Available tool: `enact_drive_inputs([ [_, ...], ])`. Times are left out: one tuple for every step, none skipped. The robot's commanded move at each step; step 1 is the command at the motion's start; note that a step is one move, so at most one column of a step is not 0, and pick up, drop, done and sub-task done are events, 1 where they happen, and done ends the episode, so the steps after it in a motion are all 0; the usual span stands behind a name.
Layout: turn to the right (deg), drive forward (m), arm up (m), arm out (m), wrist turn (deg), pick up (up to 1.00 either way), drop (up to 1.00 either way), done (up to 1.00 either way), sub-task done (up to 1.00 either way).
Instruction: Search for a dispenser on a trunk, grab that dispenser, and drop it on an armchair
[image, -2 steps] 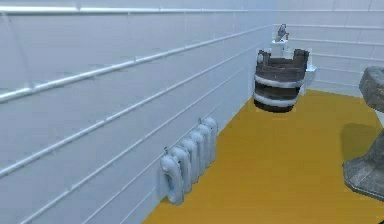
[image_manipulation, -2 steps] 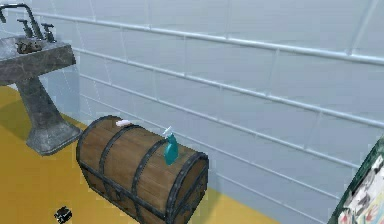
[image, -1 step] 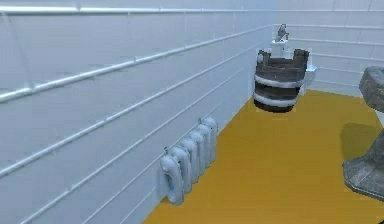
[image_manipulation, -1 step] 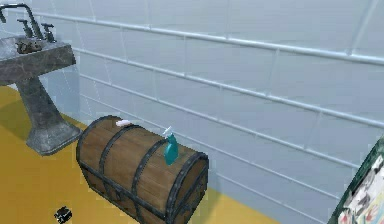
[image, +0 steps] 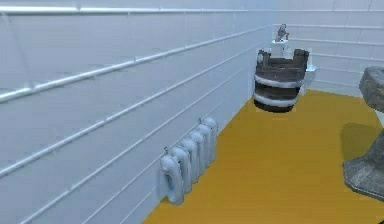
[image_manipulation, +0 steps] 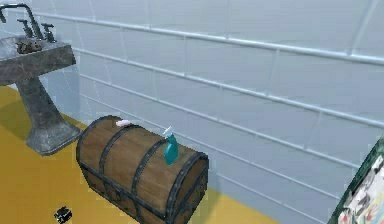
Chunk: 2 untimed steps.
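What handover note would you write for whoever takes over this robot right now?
Wooden trunk stands on the orange floor by the tiled wall, right of the pedestal sink in the arm side view. A teal dispenser stands on its lid; a small white thing lies farther left on it. Done: dispenser found. Left: grab it, find an armchair, drop it there.

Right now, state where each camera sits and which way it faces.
Forward view: on the robot, facing ahead and slightly down a yellow floor, past a radiator toward a barrel; no robot body.
Arm side view: on the robot's body, facing sideways at a trunk bearing a teal dispenser; no robot body.
Shared: the pedestal sink.
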Motion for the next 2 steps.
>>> enact_drive_inputs([
  [0.0, 0.0, 0.0, 0.5, 0.0, 0.0, 0.0, 0.0, 0.0],
  [0.0, 0.0, 0.0, 0.0, 45.0, 0.0, 0.0, 0.0, 0.0],
])
